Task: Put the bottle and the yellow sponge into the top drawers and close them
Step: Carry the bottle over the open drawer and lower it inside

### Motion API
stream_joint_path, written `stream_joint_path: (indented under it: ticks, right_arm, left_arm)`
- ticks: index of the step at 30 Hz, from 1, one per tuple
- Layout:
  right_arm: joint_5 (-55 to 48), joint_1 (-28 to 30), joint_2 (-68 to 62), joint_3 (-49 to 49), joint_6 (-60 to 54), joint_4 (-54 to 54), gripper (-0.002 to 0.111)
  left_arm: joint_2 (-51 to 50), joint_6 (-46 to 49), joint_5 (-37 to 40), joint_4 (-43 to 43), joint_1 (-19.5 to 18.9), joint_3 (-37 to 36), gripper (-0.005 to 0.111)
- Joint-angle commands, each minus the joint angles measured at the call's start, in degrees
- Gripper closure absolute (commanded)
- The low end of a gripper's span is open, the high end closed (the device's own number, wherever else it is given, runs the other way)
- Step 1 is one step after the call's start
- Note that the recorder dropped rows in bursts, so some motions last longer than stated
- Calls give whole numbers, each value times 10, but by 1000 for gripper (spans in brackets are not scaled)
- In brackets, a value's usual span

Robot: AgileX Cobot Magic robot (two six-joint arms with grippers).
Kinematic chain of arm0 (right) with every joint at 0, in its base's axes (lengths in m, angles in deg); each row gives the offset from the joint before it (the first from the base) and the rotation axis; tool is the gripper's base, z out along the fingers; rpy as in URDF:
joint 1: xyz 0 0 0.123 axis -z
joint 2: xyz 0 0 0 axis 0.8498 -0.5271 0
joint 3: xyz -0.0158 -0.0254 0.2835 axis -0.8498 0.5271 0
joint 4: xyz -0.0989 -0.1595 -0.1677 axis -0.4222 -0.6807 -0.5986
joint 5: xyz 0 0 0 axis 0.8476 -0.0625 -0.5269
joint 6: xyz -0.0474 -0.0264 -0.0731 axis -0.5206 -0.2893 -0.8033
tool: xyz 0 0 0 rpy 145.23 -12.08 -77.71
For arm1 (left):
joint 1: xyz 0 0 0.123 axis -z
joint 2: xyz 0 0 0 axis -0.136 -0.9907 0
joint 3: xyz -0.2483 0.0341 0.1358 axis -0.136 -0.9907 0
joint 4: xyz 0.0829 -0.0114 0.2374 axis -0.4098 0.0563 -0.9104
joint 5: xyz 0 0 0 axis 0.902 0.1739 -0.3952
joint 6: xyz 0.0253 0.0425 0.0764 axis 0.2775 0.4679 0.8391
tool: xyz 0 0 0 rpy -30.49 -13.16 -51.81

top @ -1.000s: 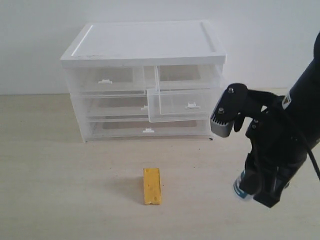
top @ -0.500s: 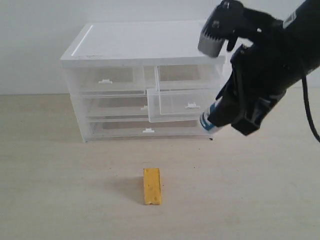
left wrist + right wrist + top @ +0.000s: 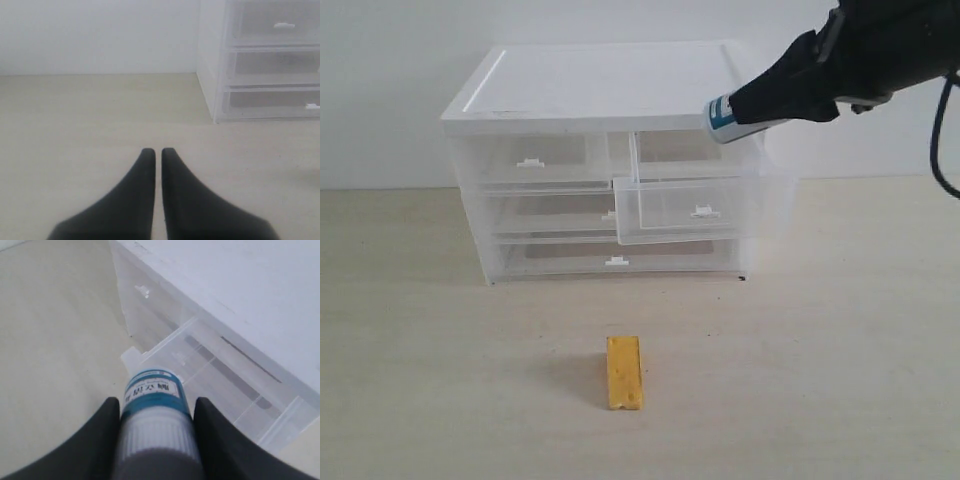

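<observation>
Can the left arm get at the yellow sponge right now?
Probably yes: the sponge lies alone on the table before the cabinet, and the right arm is up high holding the bottle. Left jaws are shut; open them first.

Even brightness, faint shadow beside sponge
</observation>
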Motion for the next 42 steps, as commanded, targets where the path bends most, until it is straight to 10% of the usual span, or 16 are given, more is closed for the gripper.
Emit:
stream_joint_path:
  ticks: [1, 15, 39, 42]
  right_arm:
    - [6, 4, -53, -21, 16, 41, 108]
    - [-18, 2, -183, -117, 4, 60, 108]
    - [-82, 1, -257, -122, -432, 149, 108]
    - [-80, 1, -257, -122, -434, 149, 88]
  left_arm:
    - [2, 1, -2, 4, -1, -2, 102]
    - [2, 1, -2, 4, -1, -2, 102]
    - [2, 1, -2, 4, -1, -2, 102]
    - [2, 1, -2, 4, -1, -2, 102]
